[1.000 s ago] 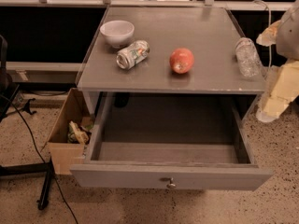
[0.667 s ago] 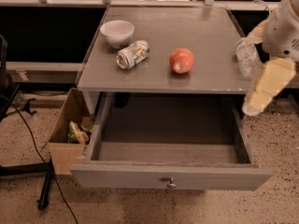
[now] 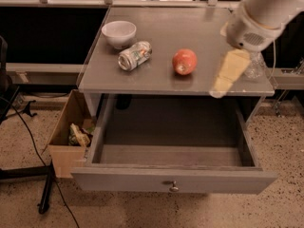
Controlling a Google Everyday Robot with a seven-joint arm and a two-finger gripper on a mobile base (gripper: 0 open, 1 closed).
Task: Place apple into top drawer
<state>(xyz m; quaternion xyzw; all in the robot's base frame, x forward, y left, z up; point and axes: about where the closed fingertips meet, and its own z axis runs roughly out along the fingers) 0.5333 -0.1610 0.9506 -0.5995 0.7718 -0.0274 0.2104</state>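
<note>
So, progress check: the drawer (image 3: 142, 179) is already pulled right out under the counter's (image 3: 156, 80) front edge, and I can see down to its floor with nothing in there. That part's sorted. The actual job though, not so much.

The apple (image 3: 185, 61) is sitting on the counter, a bit right of the middle and closer to the front edge than the back. Nothing's touching it.

The gripper (image 3: 228, 75) hangs over the front right part of the counter, tip angled down and left so it nearly reaches the front edge. It's to the right of the apple with a clear gap between them. It's set wide open. It definitely hasn't got the apple, and I don't see anything else in it.

Other stuff up there: a white bowl (image 3: 119, 33) towards the back left corner, and a can (image 3: 135, 55) lying on its side between the bowl and the apple. There's also a clear bottle (image 3: 254, 68) by the right edge, mostly hidden behind the arm. A cardboard box (image 3: 66, 127) sits on the floor off the left edge.

My read is that basically everything is left. It has to slide left to the apple, grab it, lift it over the front edge, lower it into the drawer and let go. The bottle is close behind the arm, so I'd watch for a bump there.
</note>
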